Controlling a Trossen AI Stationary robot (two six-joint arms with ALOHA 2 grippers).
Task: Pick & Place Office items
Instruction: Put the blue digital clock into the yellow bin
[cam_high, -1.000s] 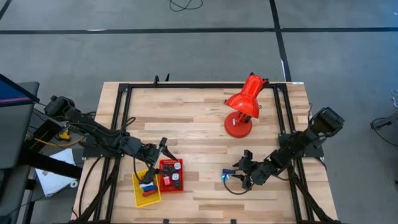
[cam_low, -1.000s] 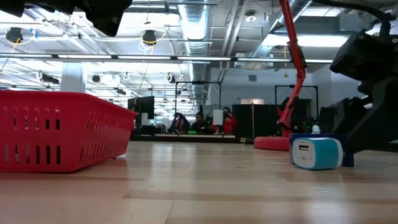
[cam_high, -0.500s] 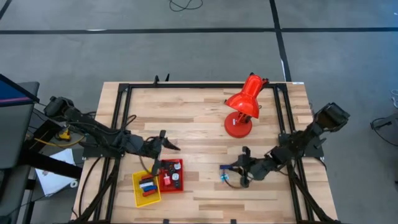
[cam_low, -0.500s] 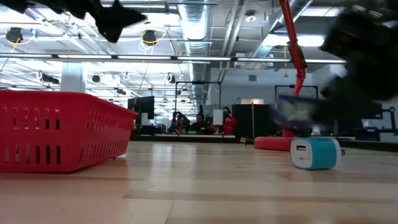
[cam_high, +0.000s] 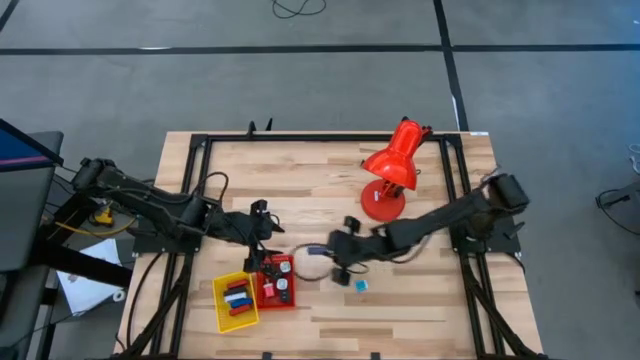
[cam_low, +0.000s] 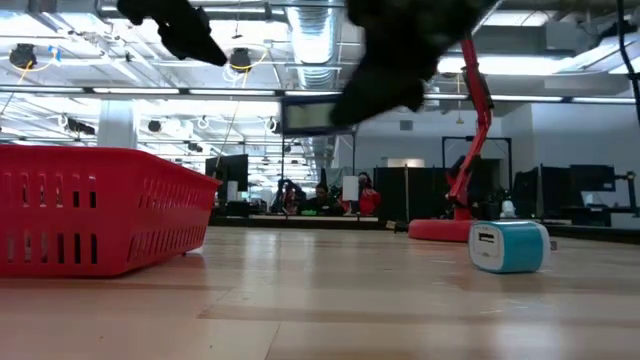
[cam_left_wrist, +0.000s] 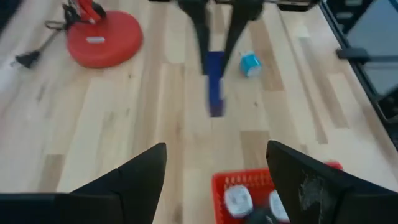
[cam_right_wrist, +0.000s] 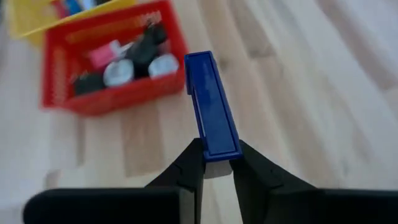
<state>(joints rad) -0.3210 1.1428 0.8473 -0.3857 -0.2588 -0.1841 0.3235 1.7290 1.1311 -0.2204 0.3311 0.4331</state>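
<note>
My right gripper (cam_right_wrist: 216, 155) is shut on a flat blue bar (cam_right_wrist: 210, 102), one of the office items, and carries it in the air just right of the red tray (cam_high: 275, 282). The red tray holds several small black, pink and silver-white pieces (cam_right_wrist: 134, 59). The yellow tray (cam_high: 236, 300) beside it holds red and blue pieces. My left gripper (cam_high: 262, 238) hovers open over the red tray's far edge, holding nothing. A small teal-and-white block (cam_high: 360, 284) lies on the bare wood. My right gripper pinches the blue bar's near end (cam_right_wrist: 219, 148) between its two fingers. The fingers (cam_left_wrist: 199, 28) come from the table's right and lie along the bar. It sticks out past the fingertips toward the red tray, lifted clear of the table (cam_low: 315, 115).
A large red desk lamp (cam_high: 392, 170) stands at the far right on its round base (cam_left_wrist: 102, 38). Its cord runs over the wood. A black frame (cam_high: 200, 150) borders the tabletop. Bare wood (cam_high: 330, 200) lies between lamp and trays.
My right gripper has shut on the blue bar beside the teal block and lifted it clear of the table. It has carried the bar toward the table's left, up to the red tray. The teal block has stayed where it was.
</note>
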